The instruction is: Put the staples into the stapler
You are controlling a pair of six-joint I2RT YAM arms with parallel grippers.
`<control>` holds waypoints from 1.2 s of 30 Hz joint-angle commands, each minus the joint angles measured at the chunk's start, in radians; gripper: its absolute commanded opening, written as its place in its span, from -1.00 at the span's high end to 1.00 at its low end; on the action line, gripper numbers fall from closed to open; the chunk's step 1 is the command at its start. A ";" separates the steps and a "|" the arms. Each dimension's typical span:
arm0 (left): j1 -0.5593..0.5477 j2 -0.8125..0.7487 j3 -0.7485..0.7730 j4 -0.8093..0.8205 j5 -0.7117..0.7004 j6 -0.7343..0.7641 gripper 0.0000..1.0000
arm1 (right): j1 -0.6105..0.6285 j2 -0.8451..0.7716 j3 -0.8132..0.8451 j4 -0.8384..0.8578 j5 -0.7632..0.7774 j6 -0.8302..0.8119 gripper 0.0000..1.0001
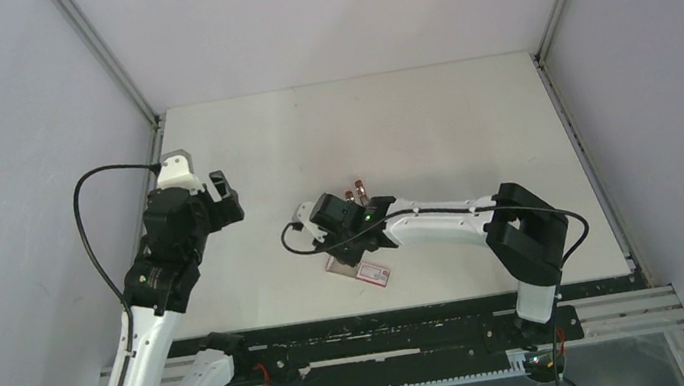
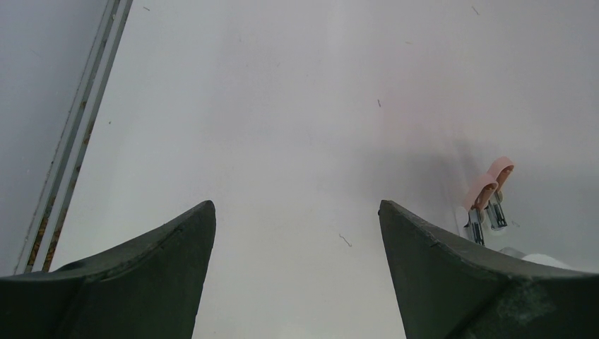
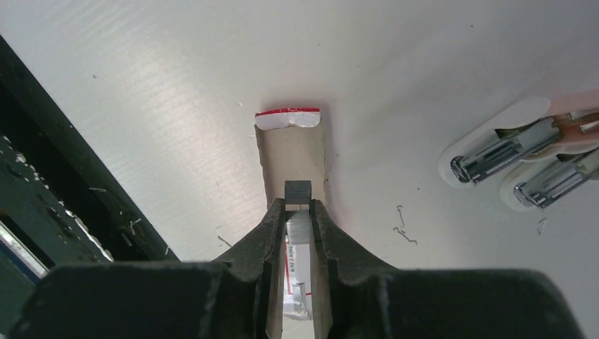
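At nine o'clock on the tabletop (image 1: 429,120) the left arm (image 1: 160,279) hung with the left jaws spread wide and empty, well apart from everything the task needs. Toward the middle the right arm (image 1: 443,221) lay stretched low. The right jaws were pinched nearly together on what looked like a strip of staples (image 3: 298,229), directly over the opened staples box (image 3: 289,152), whose tray ran toward twelve o'clock in the wrist view. Whether the strip was clear of the tray could not be told. The stapler (image 3: 494,152) lay opened at about two o'clock from those jaws, near the box but not touching it. Its bare metal channels ran along the eight-to-two line, their ends facing the jaws. The strip lay twelve-to-six, so by my judgement it would need swinging clockwise to match a channel, and the right arm was plainly the nearer one.
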 commanded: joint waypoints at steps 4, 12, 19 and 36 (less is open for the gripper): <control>0.009 -0.013 -0.011 0.022 0.012 0.011 -0.79 | -0.023 -0.043 0.018 -0.008 0.036 0.127 0.76; 0.008 -0.013 -0.012 0.022 0.014 0.010 -0.79 | -0.053 -0.034 -0.013 0.015 0.098 0.220 0.76; 0.008 -0.015 -0.012 0.022 0.015 0.010 -0.79 | -0.119 -0.024 -0.058 0.022 0.145 0.254 0.77; 0.008 0.002 -0.013 0.022 0.021 0.010 -0.79 | -0.301 -0.070 -0.194 0.051 0.144 0.297 0.73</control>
